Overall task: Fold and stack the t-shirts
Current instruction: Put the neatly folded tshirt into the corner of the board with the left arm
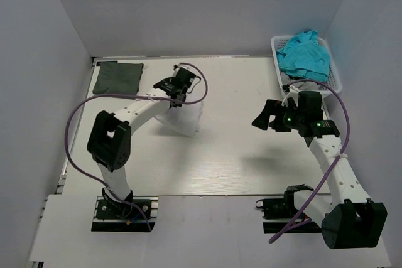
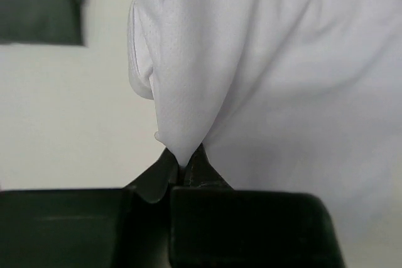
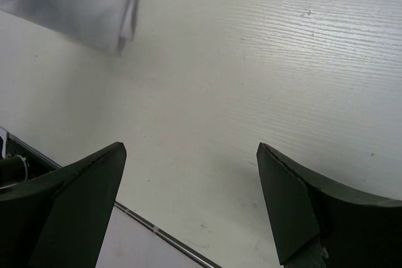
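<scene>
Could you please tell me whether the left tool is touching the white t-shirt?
Touching. The left wrist view shows the left tool shut on a gathered point of the white t-shirt, with the fabric pinched between its tips.

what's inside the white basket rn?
Crumpled teal t-shirts fill the basket, with a strip of grey fabric showing at the near end. Anything beneath them is covered.

No writing, label, brand mark or number can be read in any of the 3 views, not on the white t-shirt (image 1: 188, 125), the basket (image 1: 335, 77) or the desk (image 1: 239, 155).
</scene>
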`<state>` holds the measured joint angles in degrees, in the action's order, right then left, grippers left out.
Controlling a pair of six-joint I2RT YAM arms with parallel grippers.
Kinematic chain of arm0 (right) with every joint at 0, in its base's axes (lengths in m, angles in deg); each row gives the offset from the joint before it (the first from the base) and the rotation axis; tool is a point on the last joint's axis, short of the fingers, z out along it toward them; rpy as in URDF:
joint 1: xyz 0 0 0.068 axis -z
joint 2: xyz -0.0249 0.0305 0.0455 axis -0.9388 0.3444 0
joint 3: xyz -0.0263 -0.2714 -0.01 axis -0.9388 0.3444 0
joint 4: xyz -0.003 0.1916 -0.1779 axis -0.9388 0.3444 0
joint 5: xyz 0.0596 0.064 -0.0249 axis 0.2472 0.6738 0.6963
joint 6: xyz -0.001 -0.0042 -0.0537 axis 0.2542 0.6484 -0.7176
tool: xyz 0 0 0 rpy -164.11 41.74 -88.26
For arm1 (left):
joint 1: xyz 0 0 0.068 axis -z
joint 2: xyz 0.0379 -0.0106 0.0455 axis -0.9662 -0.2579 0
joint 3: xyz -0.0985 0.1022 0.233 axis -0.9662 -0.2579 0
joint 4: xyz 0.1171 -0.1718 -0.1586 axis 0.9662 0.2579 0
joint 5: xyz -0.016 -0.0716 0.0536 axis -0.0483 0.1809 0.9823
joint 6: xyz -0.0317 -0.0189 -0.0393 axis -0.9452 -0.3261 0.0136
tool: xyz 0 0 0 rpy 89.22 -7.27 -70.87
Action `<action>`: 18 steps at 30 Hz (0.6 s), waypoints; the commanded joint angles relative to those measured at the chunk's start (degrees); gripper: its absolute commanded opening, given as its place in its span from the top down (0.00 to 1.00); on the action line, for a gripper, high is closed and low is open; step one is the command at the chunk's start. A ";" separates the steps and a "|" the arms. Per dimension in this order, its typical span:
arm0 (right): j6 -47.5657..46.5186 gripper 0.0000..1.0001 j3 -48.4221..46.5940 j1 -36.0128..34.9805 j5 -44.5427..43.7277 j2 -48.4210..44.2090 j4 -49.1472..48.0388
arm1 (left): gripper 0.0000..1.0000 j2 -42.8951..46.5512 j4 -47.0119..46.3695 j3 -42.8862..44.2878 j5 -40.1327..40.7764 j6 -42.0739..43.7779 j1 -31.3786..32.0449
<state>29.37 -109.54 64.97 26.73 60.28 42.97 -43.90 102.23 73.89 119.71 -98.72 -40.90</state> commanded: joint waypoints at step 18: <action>1.29 0.09 -9.96 -0.04 2.98 10.17 0.20 | 1.00 1.44 -20.71 5.47 -4.33 26.97 -22.36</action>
<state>29.76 -116.08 64.97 27.16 68.63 44.15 -41.06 84.35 74.90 117.76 -74.85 -60.57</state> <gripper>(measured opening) 0.907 0.060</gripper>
